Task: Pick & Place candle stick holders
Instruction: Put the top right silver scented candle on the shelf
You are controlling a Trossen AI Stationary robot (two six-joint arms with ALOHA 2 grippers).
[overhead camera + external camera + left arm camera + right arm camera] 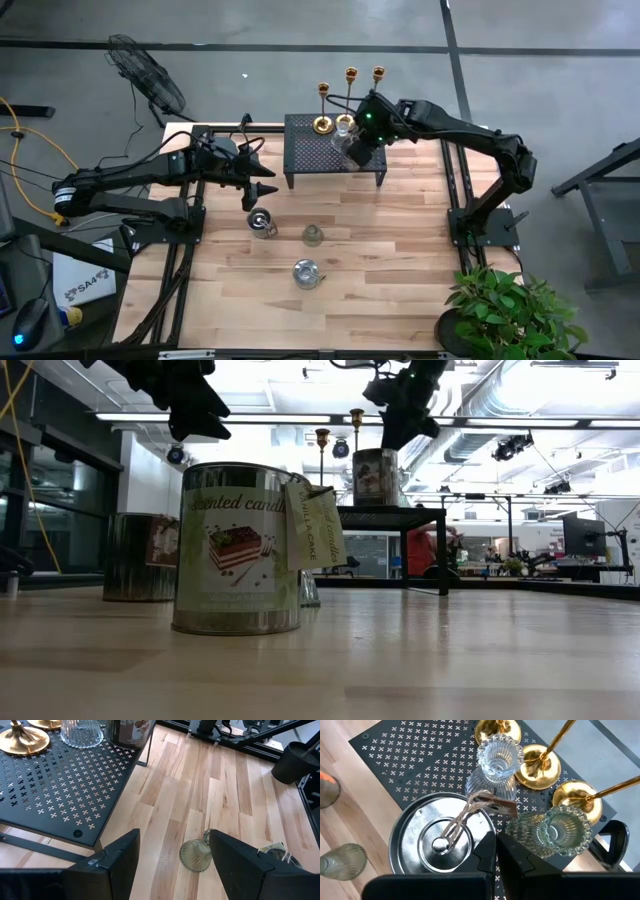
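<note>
Three gold stick holders (350,100) stand by their round bases (538,767) on the far part of the black mesh stand (310,160). Two clear glass holders (499,757) (562,831) stand beside them. A third glass holder (312,235) rests on the table and shows between my left fingers in the left wrist view (196,854). My left gripper (265,187) is open and empty above the table, left of the stand. My right gripper (496,851) is shut over the stand, at the rim of a candle tin (440,840) with a twine tag (501,808). My right gripper comes from above, and its shut fingertips (487,847) stand at the tin's rim beside the tag. The fingers hide that spot, so I cannot tell whether they touch the tin or the tag. The tin sits on the stand.
Two more candle tins (260,222) (305,272) stand on the wooden table, large in the low view (240,550) (140,555). A potted plant (510,310) is at the near right corner. Black frame rails run along both table sides.
</note>
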